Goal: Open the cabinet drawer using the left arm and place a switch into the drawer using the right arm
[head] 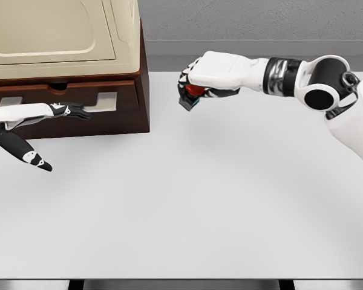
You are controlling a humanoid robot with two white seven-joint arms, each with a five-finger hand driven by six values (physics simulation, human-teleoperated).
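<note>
A dark brown cabinet (142, 72) with a cream top stands at the table's back left. Its drawer (60, 96) has a pale cut-out handle (106, 101); the front looks shut or barely out, and I cannot tell which. My left hand (77, 112) is at the drawer's handle, fingers stretched out and holding nothing. My right hand (196, 81) hovers above the table to the right of the cabinet, curled around a small switch (190, 96) with red, black and blue parts. Most of the switch is hidden by the fingers.
The white table (187, 205) runs from the cabinet to the front edge. The dark thumb of my left hand (21, 150) hangs low in front of the cabinet's lower left. A grey wall is behind.
</note>
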